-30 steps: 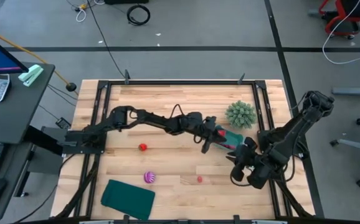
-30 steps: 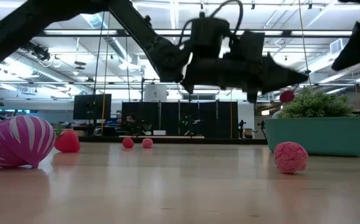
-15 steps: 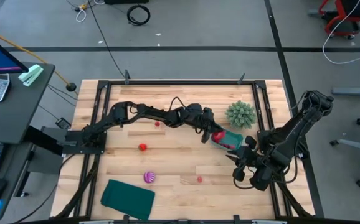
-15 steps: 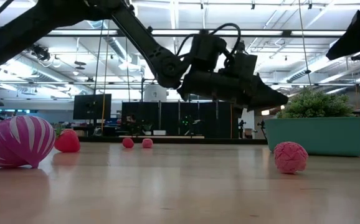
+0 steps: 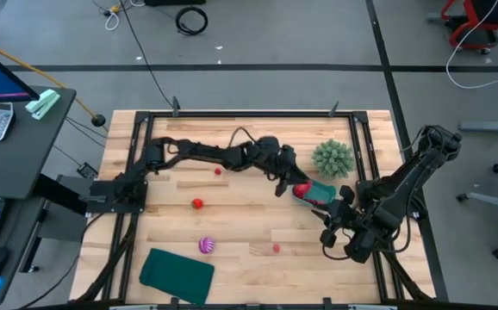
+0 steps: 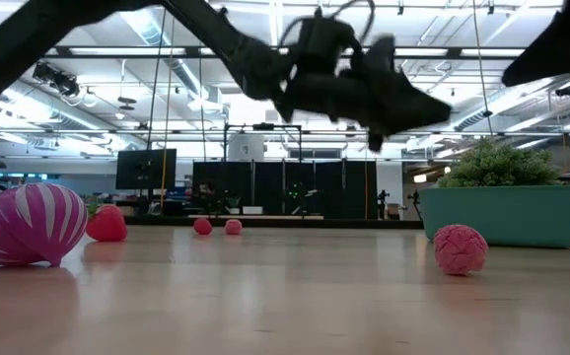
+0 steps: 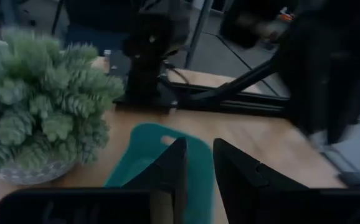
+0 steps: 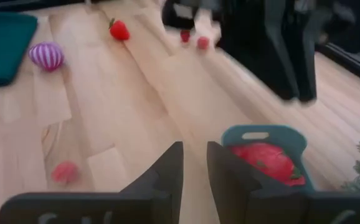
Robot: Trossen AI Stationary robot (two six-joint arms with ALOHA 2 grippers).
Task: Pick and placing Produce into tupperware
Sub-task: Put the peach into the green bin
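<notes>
The teal tupperware (image 5: 321,192) stands on the table at the right, beside the green bushy clump (image 5: 333,158). A red fruit (image 8: 267,159) lies inside it. My left gripper (image 5: 283,187) hovers just left of the tub, raised above the table (image 6: 433,99), open with nothing between its fingers (image 7: 198,168). My right gripper (image 5: 328,234) waits near the tub's front side, open and holding nothing (image 8: 195,163). On the wood lie a strawberry (image 5: 197,204), a purple striped ball (image 5: 206,245), a small pink piece (image 5: 276,248) and a small red piece (image 5: 218,171).
A flat dark teal sheet (image 5: 177,274) lies at the near left. In the low view the pink knobbly piece (image 6: 460,248) sits in front of the tub (image 6: 502,215). Black frame rails (image 5: 249,114) border the table. Bare wood stretches between the strawberry and the tub.
My left gripper has let go of the red fruit, which now lies in the tub. It has then risen and drawn back a little toward the table's far left. My right arm has risen slightly.
</notes>
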